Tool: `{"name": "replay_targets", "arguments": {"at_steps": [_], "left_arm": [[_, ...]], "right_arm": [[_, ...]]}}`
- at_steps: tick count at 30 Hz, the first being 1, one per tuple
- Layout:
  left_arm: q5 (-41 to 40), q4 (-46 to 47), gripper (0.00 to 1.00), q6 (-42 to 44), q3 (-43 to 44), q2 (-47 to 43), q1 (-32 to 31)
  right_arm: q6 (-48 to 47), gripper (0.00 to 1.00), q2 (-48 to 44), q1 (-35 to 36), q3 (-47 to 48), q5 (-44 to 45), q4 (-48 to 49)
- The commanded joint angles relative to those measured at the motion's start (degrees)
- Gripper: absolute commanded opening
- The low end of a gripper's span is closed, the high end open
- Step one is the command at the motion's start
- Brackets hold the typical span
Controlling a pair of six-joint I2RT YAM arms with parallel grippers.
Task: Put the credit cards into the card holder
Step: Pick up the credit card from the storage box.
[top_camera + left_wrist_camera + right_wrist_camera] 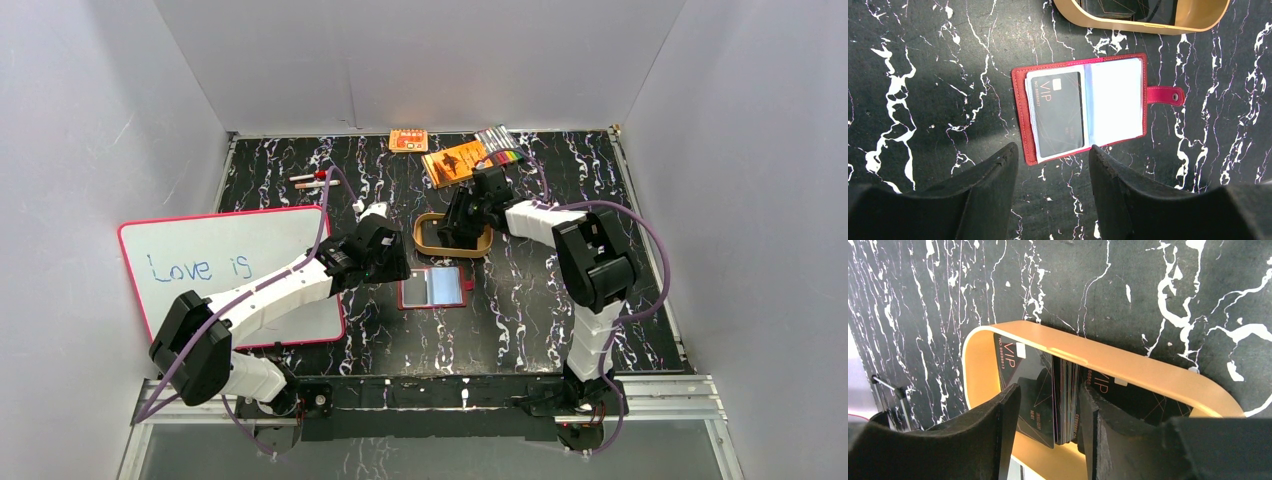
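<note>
The card holder (pixel 1020 107) lies open on the black marbled table, red with a snap tab (pixel 1165 95) on its right. One dark credit card (pixel 1058 112) marked VIP sits in its left clear sleeve; the right sleeve looks blank. My left gripper (pixel 1053 160) hovers open just left of the holder, holding nothing. In the top view the card holder (pixel 405 290) lies beside the left gripper (pixel 397 268). My right gripper (pixel 1048 410) reaches into the tan tray (pixel 1128 365), open, straddling several credit cards (pixel 1066 395) standing on edge; the left finger (pixel 1008 415) stays clear of them.
A whiteboard (pixel 230 265) lies at the left under my left arm. An orange book, a small orange notepad (pixel 408 140) and a pack of coloured pens (pixel 500 145) sit at the back. Two markers (pixel 312 180) lie at back left. The tan tray (pixel 425 240) is right behind the holder.
</note>
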Motion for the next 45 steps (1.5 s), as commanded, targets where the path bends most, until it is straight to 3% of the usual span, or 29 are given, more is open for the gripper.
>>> {"name": "replay_targets", "arguments": {"at_steps": [1, 16, 20, 27, 34, 45], "left_arm": [[0.22, -0.06, 0.51, 0.49, -0.66, -0.57, -0.09], [-0.04, -0.01, 0.50, 0.05, -0.75, -0.34, -0.10], [-0.11, 0.06, 0.50, -0.05, -0.75, -0.43, -0.17], [0.11, 0.10, 0.50, -0.18, -0.81, -0.56, -0.09], [0.16, 0.16, 0.50, -0.31, -1.01, -0.82, -0.13], [0.07, 0.17, 0.50, -0.36, -1.11, -0.91, -0.13]], "right_arm": [[-1.58, 0.51, 1.24, 0.18, 2.70, -0.41, -1.80], [-1.52, 0.25, -1.36, 0.08, -0.58, 1.18, -1.09], [-1.18, 0.24, -2.26, 0.02, -1.33, -0.22, -0.19], [-0.58, 0.36, -1.63, -0.02, -1.10, -3.63, 1.88], [0.21, 0.38, -0.60, -0.20, -1.25, -6.57, 2.42], [0.82, 0.20, -3.83, -1.43, -4.14, -4.22, 2.44]]}}
